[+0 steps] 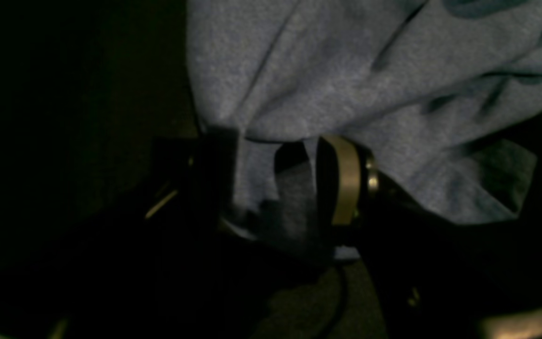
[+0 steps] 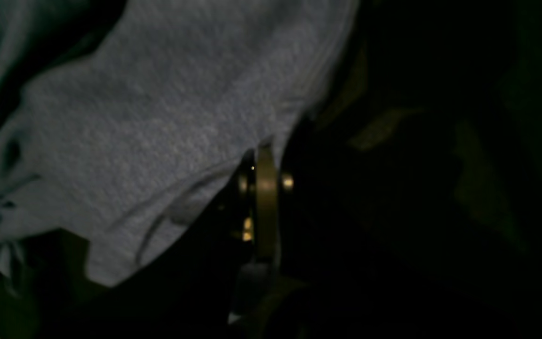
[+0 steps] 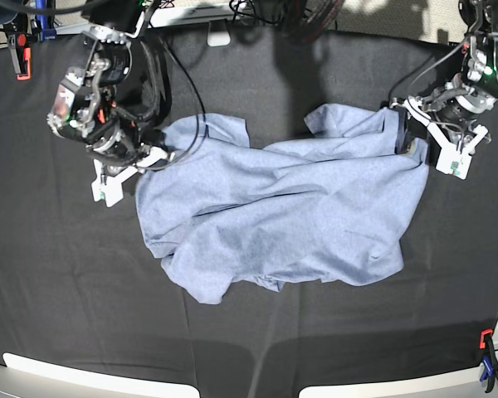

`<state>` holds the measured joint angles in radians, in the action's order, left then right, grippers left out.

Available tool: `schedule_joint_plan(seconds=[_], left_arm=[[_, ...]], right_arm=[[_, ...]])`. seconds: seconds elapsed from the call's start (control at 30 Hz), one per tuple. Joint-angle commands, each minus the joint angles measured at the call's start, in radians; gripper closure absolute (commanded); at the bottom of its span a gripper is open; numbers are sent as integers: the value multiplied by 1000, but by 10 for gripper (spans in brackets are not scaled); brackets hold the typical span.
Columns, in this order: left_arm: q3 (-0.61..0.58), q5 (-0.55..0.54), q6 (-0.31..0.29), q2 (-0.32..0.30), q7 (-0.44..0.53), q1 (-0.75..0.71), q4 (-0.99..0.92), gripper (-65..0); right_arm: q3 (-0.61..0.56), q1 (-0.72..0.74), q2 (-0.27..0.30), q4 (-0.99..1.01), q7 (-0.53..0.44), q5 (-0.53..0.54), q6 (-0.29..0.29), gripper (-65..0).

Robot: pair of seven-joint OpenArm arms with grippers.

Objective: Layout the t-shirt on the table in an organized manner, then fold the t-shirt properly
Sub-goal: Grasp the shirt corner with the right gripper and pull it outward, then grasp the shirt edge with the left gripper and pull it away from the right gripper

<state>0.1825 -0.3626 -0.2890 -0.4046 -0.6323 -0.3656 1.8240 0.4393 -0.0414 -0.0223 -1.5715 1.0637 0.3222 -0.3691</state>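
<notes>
T-shirt [image 3: 290,220] lies crumpled mid-table [image 3: 58,290] between my two grippers, soft, light and limp (it will sag and bunch wherever I lift it), so I'd judge hems and corners the best holds. My right gripper [image 2: 264,155] is clenched at the cloth's edge, though I can't tell whether fabric is actually pinched, while my left gripper [image 1: 275,183] is partly open with a fold of shirt lying between its jaws. Black cloth beyond both leaves ample room for spreading.

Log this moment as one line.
t-shirt: crumpled on table | right gripper: shut on shirt edge | left gripper: open around edge
</notes>
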Motion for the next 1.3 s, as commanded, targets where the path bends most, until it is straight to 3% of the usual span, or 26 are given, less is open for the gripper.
schedule_joint_plan(seconds=[0.0, 0.1, 0.23, 0.5, 0.7, 0.9, 1.03, 1.27], left_arm=[[6, -6, 0, -11, 19, 2, 18, -290], [6, -8, -1, -12, 15, 2, 18, -290], [6, -59, -60, -12, -50, 2, 18, -290], [8, -391, -215, -12, -259, -9, 18, -290], [13, -564, -240, -8, -336, -83, 18, -290], [11, -558, -240, 6, -313, -180, 18, -290], [11, -447, -232, 73, -202, -177, 17, -290], [11, -422, -219, 184, -204, -179, 16, -290]], right_arm=[[-1, 11, 3, -11, -2, -47, -2, 0], [9, 9, 10, -26, -2, -145, -2, 0], [22, -16, 80, -58, 27, -147, -2, 0], [25, -38, 262, -72, 26, -91, 0, 0], [25, -33, 286, -72, 21, -76, -1, 0], [25, -23, 286, -72, 13, -76, 0, 0], [25, -23, 286, -72, 13, -76, -1, 0], [25, -22, 286, -72, -2, -76, -1, 0]])
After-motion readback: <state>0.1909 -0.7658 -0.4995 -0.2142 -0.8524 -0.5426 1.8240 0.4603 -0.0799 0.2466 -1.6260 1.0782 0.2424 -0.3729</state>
